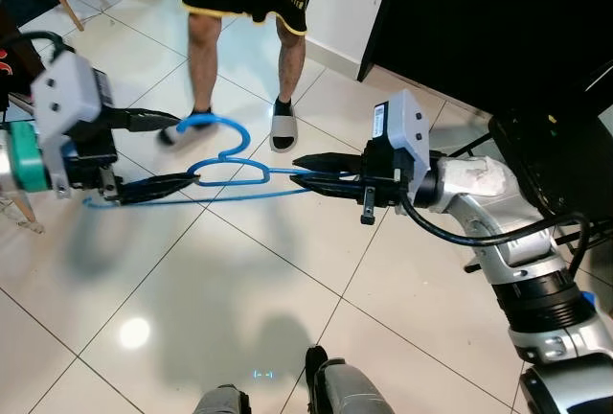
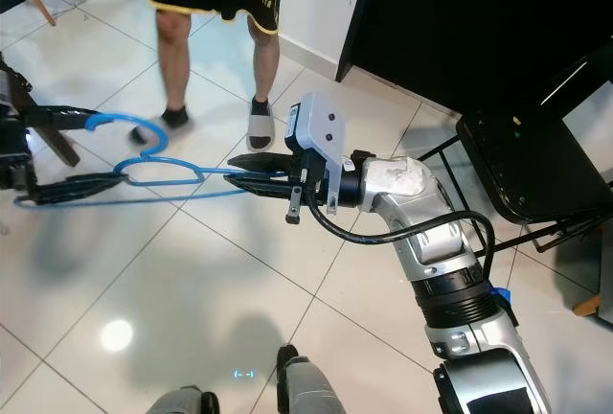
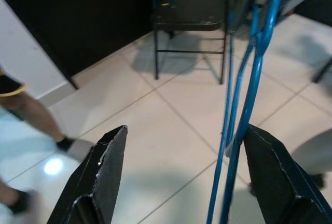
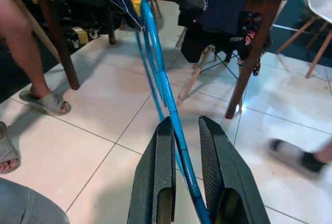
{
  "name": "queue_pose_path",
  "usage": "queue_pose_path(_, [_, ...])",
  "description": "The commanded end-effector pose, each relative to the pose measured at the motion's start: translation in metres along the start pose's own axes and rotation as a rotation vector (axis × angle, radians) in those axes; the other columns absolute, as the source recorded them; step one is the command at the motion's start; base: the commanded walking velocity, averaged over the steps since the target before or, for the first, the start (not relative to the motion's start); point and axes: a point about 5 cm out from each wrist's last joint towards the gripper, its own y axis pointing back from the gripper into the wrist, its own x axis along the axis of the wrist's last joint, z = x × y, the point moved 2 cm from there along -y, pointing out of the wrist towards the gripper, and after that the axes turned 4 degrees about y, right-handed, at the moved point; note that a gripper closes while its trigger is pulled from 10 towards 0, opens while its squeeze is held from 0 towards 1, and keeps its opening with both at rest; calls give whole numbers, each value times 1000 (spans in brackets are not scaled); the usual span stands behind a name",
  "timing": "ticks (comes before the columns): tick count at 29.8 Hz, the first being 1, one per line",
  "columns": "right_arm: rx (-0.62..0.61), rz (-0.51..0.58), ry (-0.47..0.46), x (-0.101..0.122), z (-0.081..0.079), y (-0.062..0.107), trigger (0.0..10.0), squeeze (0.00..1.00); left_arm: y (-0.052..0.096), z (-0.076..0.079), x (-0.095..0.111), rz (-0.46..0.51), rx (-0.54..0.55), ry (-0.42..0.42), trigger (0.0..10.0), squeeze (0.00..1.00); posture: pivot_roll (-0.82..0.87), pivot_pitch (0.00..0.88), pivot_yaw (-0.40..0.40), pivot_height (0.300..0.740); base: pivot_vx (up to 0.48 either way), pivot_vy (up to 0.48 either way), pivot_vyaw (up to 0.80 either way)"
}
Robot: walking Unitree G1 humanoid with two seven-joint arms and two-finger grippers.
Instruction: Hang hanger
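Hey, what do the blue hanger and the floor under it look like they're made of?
The hanger looks like thin wire with a glossy blue coating, though it may be solid plastic: its rod is slim and evenly coloured. The right gripper is shut on one end, and the other end lies against a finger of the open left gripper. The floor looks like glazed ceramic tile: pale squares, dark grout lines, bright light reflections.

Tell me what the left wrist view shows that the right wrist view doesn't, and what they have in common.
Left wrist view alone: a black folding chair against a dark wall, and the left claw spread wide, the blue hanger lying against one finger.

Right wrist view alone: a dark wooden table draped with dark clothing, a seated person's sandalled foot, and the right claw closed on the hanger's wire.

Both: the blue hanger, the white tiled floor, and part of a person's leg.
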Motion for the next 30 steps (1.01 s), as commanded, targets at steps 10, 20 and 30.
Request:
queue_pose_path(10, [65,-3,25,3,-4,-7,0,0,-28,43,6,80,-216,59,9137,0,56,157,0,740,0,0,0])
queue_pose_path(20, [73,-3,31,6,-4,-7,0,0,-30,37,-1,42,-200,39,902,0,50,159,8,740,0,0,0])
queue_pose_path(30, [72,-19,37,5,-1,-3,0,0,-18,37,-10,-31,-194,40,0,0,56,160,3,740,0,0,0])
